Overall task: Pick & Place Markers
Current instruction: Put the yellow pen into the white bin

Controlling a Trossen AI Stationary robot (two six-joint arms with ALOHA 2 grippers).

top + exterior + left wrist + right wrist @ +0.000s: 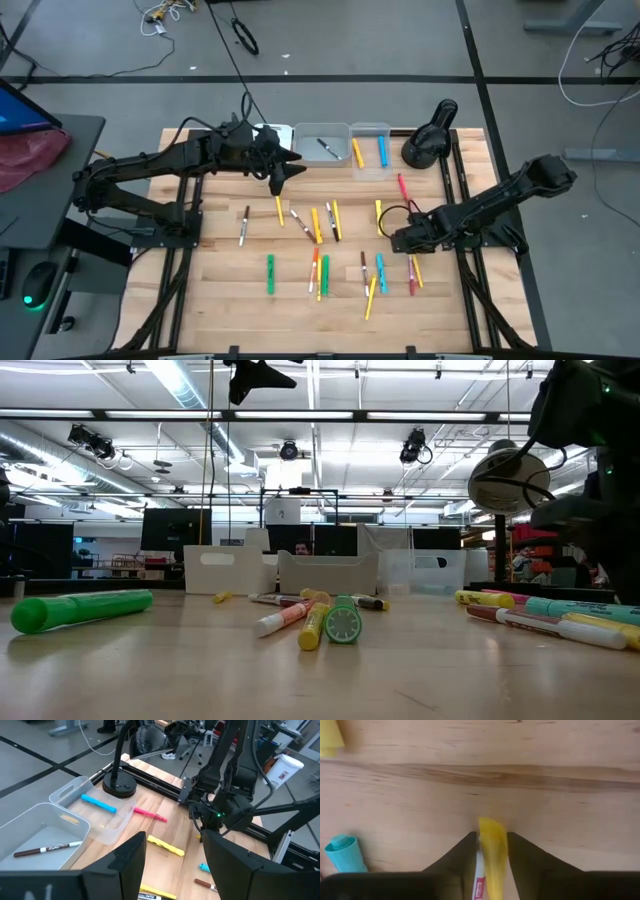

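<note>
Sorting is barely under way on the wooden tabletop (pixel 220 300): only three markers appear to sit in the clear bins at its far edge, a dark one (pixel 327 148) in the middle bin (pixel 322 130), and a yellow one (pixel 357 152) beside a blue one (pixel 382 150) in the right-hand bin (pixel 370 127), while well over a dozen others still lie scattered across the middle of the wood. The right pincer (pixel 490 851) is down on the surface at the right of that scatter, its fingers closing on either side of a yellow marker (pixel 492 842) that is not yet lifted, a teal one (pixel 344 854) lying just beside. The left pincer (pixel 172 865) hovers near the bins with its fingers apart and nothing between them. By this view, most of the job remains.
</note>
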